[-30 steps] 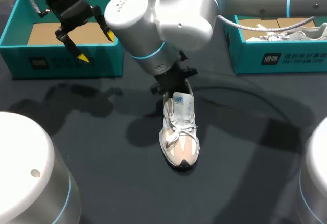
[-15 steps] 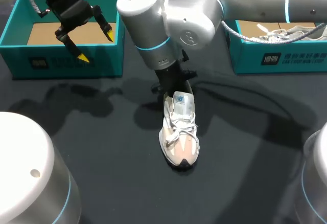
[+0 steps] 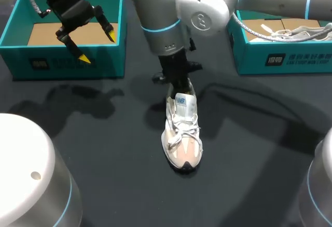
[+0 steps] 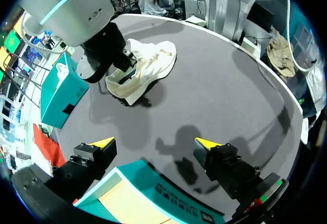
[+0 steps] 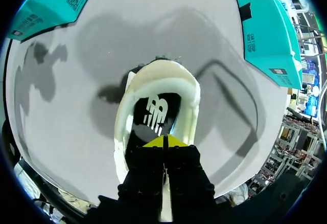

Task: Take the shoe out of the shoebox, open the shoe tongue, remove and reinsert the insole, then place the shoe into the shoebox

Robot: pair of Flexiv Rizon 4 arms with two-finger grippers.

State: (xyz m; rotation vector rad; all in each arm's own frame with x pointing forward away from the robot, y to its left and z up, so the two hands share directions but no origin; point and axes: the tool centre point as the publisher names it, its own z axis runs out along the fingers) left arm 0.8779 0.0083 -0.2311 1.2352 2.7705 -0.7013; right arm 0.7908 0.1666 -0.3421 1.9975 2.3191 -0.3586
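Observation:
A white and beige shoe point(image 3: 181, 131) stands on the dark table, toe toward the front edge. My right arm reaches past the middle and holds its gripper point(image 3: 178, 86) at the shoe's heel end. In the right wrist view the right gripper point(image 5: 164, 141) is shut, its yellow tips pressed together in the shoe point(image 5: 158, 88) opening, just over the dark insole point(image 5: 155, 115). My left gripper point(image 3: 97, 45) hangs open and empty above the left shoebox point(image 3: 67, 61). The left wrist view has its gripper point(image 4: 153, 144) wide open, with the shoe point(image 4: 145, 68) well ahead of it.
The left teal shoebox shows a bare cardboard floor. A second teal shoebox point(image 3: 280, 58) at the back right holds another pale shoe point(image 3: 290, 30). Dark table surface lies around the shoe on the left, front and right.
The right arm's elbow and upper links have swung back and to the right, while its gripper has stayed at the shoe's heel. The shoe and the left arm have not moved.

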